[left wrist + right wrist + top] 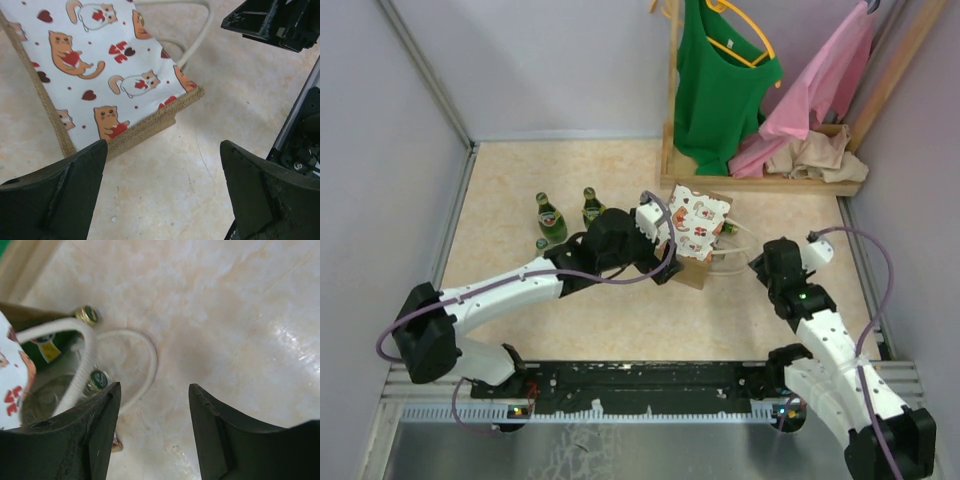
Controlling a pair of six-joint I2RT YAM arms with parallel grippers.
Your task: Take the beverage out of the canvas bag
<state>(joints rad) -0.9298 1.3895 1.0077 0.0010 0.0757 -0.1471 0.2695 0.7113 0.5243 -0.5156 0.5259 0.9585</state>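
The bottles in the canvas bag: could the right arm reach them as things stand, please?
Probably yes: the canvas bag lies mouth toward the open right gripper, bottle caps showing; only a white handle loops between them.

Robot lab test cell, probably, not a lived-in room. Plain pale panel walls [380, 120] in metal framing box in marble-look tabletop [620, 320]. Metal rail [620, 408] well behind right gripper [155, 386] carries both arm bases. Far beyond same gripper: wooden rack [760, 183] with green shirt [720, 90] and pink top [820, 90] on hangers, set out as props.
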